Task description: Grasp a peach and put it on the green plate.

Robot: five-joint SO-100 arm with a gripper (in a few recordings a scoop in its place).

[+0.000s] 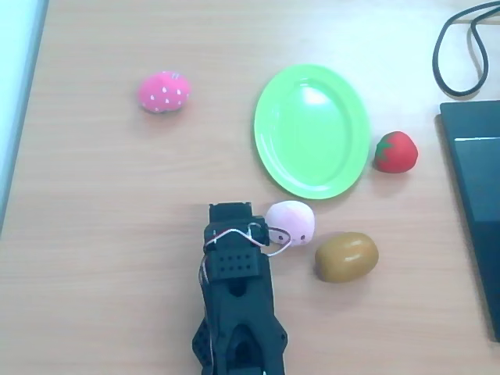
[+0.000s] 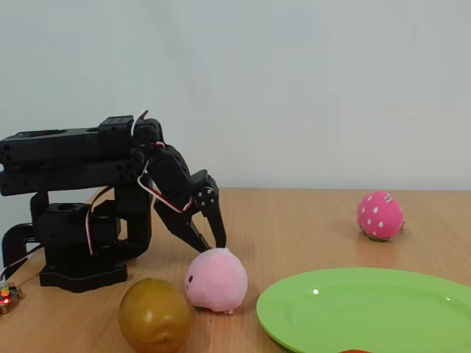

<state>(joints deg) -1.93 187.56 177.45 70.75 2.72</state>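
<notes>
Four fruits: you have a small pale pink rounded plush peach (image 1: 291,221), a brown oval kiwi-like fruit (image 1: 346,256), a hot-pink dotted strawberry (image 1: 164,91) and a red strawberry (image 1: 394,151) on the wooden table (image 1: 101,234).
Peach: in the overhead view it lies just off the 6 o'clock rim of the bright lime-green glossy oval plastic plate (image 1: 312,130), with the brown fruit close at its 4 o'clock.
Gripper: your black two-finger gripper (image 2: 206,239) hangs at the peach's 9 o'clock in the overhead view, fingers shut, tips low by the table and behind the peach, not yet around it.
Risk, nudge: opening from here, I judge one finger may push the soft peach toward the brown fruit instead of straddling it.
Risk, plate: a low carry could catch the raised rim and shove the plate.
Open room: bare table lies at the arm's 9 o'clock; the path toward 12 o'clock onto the plate is short and unobstructed.
Edges: a dark slab (image 1: 476,203) and cable (image 1: 461,47) sit far at 3 o'clock.
</notes>
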